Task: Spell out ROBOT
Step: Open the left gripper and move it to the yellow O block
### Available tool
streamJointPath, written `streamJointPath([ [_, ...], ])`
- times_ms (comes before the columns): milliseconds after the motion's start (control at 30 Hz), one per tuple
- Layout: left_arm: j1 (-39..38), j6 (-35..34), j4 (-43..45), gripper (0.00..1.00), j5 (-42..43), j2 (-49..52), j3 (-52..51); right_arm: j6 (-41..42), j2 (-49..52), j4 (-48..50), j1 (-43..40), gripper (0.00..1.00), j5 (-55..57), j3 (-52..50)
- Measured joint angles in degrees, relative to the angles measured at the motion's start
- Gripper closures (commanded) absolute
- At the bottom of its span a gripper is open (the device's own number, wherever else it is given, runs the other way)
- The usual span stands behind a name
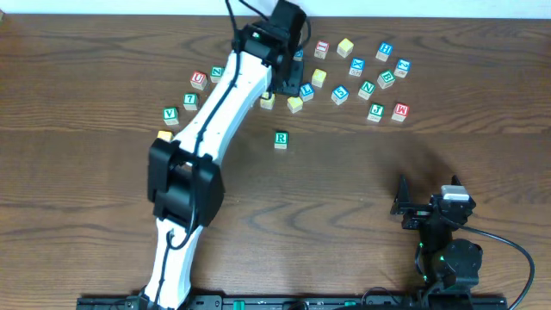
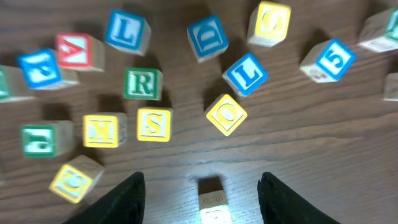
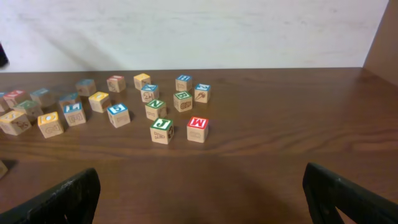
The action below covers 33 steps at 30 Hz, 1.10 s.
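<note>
— Brown wooden surface (image 1: 362,172) first. What is biggest on it?
— The white left arm (image 1: 215,112), stretched from lower left to the upper middle. The right arm (image 1: 448,258) sits folded at lower right.
— And the hands?
— The left hand (image 2: 202,177) points down, fingers apart, a pale cube (image 2: 211,200) on the table well below them. The right hand (image 3: 200,171) gapes wide, holding nothing.
— The letters?
— Overhead shows the R cube (image 1: 281,139) alone below the cluster. Only the left wrist view reads the yellow O cube (image 2: 226,114), just above the fingers.
</note>
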Motion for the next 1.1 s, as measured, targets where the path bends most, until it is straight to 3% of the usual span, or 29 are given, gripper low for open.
streamJointPath([
  [100,-0.17,-3.85,0.09,0.42,0.37,1.62,0.00,0.00,0.00,0.00,0.00,0.01,0.00,0.00],
  [367,-0.90,-23.76,3.13,0.43,-0.37,3.93,0.00,0.02,0.00,0.00,0.00,0.01,0.00,0.00],
  [533,-2.21,-32.59,4.74,0.42,-3.93,5.84,0.00,0.02,0.00,0.00,0.00,0.01,0.00,0.00],
  [800,-5.57,-38.18,7.37,0.41,-9.38,8.83,0.00,0.00,0.00,0.00,0.00,0.01,0.00,0.00],
  [1100,-5.62,-39.43,8.37,0.41,-11.08,12.28,0.00,0.02,0.00,0.00,0.00,0.01,0.00,0.00],
])
